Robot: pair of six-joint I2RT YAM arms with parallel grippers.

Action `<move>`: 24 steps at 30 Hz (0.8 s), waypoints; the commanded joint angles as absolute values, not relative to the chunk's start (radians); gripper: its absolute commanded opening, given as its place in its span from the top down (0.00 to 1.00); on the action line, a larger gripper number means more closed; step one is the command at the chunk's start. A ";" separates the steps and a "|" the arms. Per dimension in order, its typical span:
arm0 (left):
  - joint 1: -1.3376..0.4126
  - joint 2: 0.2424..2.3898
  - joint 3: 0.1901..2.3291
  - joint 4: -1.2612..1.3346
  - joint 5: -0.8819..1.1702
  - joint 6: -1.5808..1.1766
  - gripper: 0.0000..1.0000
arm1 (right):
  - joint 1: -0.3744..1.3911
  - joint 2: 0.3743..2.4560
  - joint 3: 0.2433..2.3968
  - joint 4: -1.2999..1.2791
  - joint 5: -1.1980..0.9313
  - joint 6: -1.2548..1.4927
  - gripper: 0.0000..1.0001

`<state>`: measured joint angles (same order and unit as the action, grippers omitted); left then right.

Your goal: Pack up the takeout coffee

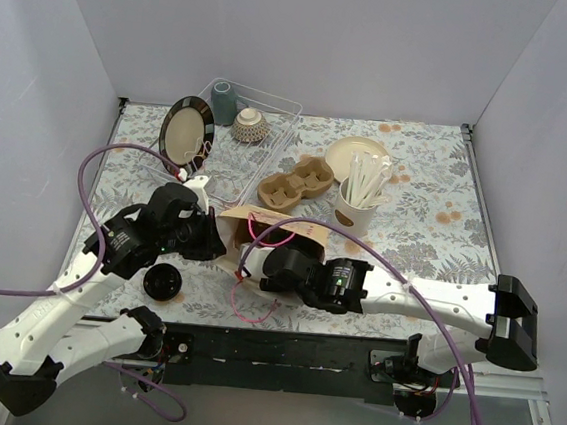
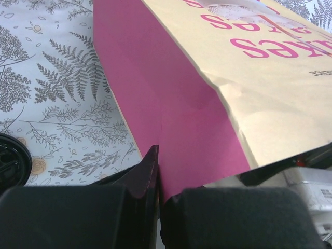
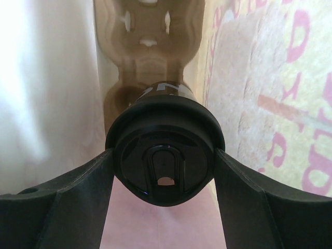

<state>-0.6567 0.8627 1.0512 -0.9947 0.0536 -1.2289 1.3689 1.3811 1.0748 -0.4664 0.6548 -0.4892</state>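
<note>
- Fern-print tabletop [image 1: 461, 245], middle of the near edge: my left gripper [image 2: 158, 199] pinches the rim of the paper bag [image 2: 171, 104].
- My right gripper [image 3: 164, 161] clamps the coffee cup [image 3: 155, 119] inside it.
- A slipping rim could collapse the mouth and snag the cup.

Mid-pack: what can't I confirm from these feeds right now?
- Right wrist view: the lid of the cup in the right gripper blocks the cup's body, so I cannot tell whether it sits in the carrier behind it.
- Top view: the bag hides that gripper's fingers and the cup.
- Left wrist view: the bag's sides hide its inside, and the left edge crops a black round thing.
</note>
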 commanded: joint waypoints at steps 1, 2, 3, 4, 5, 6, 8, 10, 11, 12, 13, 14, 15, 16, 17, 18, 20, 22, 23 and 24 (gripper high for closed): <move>-0.653 0.812 1.029 -0.983 0.100 -1.256 1.00 | 1.367 1.373 1.043 -0.445 0.695 -0.494 0.52; -0.653 0.804 1.025 -0.976 0.109 -1.262 1.00 | 1.367 1.371 1.045 -0.443 0.687 -0.495 0.52; -0.653 0.802 1.022 -0.965 0.132 -1.269 1.00 | 1.365 1.371 1.052 -0.445 0.681 -0.497 0.52; -0.653 0.807 1.019 -0.968 0.144 -1.278 1.00 | 1.367 1.377 1.063 -0.455 0.664 -0.495 0.52; -0.653 0.811 1.023 -0.974 0.152 -1.282 0.95 | 1.365 1.379 1.074 -0.466 0.655 -0.489 0.53; -0.653 0.819 1.029 -0.989 0.155 -1.285 0.81 | 1.365 1.381 1.083 -0.478 0.641 -0.482 0.53; -0.653 0.831 1.061 -1.005 0.138 -1.284 0.48 | 1.365 1.362 1.077 -0.482 0.603 -0.477 0.53; -0.653 0.844 1.086 -1.014 0.106 -1.281 0.42 | 1.367 1.320 1.042 -0.463 0.554 -0.468 0.53; -0.653 0.854 1.104 -1.014 0.101 -1.276 0.37 | 1.365 1.304 1.025 -0.460 0.537 -0.468 0.53; -0.653 0.867 1.118 -1.020 0.095 -1.267 0.36 | 1.365 1.290 1.011 -0.456 0.522 -0.468 0.54; -0.653 0.885 1.133 -1.029 0.078 -1.261 0.36 | 1.367 1.263 0.987 -0.448 0.502 -0.466 0.54; -0.653 0.923 1.147 -1.035 0.077 -1.244 0.36 | 1.367 1.255 0.982 -0.449 0.497 -0.466 0.54; -0.653 0.936 1.173 -1.037 0.080 -1.233 0.37 | 1.365 1.247 0.976 -0.452 0.492 -0.466 0.54; -0.653 0.946 1.180 -1.037 0.077 -1.223 0.37 | 1.365 1.229 0.962 -0.457 0.485 -0.468 0.54; -0.653 0.953 1.186 -1.038 0.062 -1.200 0.37 | 1.367 1.220 0.953 -0.457 0.483 -0.468 0.54; -0.653 0.954 1.189 -1.029 0.060 -1.189 0.40 | 1.365 1.212 0.940 -0.454 0.483 -0.469 0.54; -0.653 0.951 1.186 -1.023 0.089 -1.175 0.42 | 1.367 1.190 0.917 -0.443 0.483 -0.469 0.54; -0.653 0.948 1.180 -1.022 0.127 -1.173 0.47 | 1.367 1.180 0.922 -0.445 0.482 -0.460 0.54; -0.653 0.942 1.177 -1.017 0.153 -1.173 0.50 | 1.367 1.180 0.931 -0.448 0.483 -0.445 0.54; -0.653 0.921 1.166 -1.006 0.184 -1.181 0.54 | 1.367 1.181 0.934 -0.460 0.486 -0.431 0.54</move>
<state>-0.6563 0.9661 1.1561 -1.0176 0.1017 -1.2083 1.3678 1.2045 0.9253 -0.4709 0.4965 -0.4706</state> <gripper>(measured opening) 0.516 0.781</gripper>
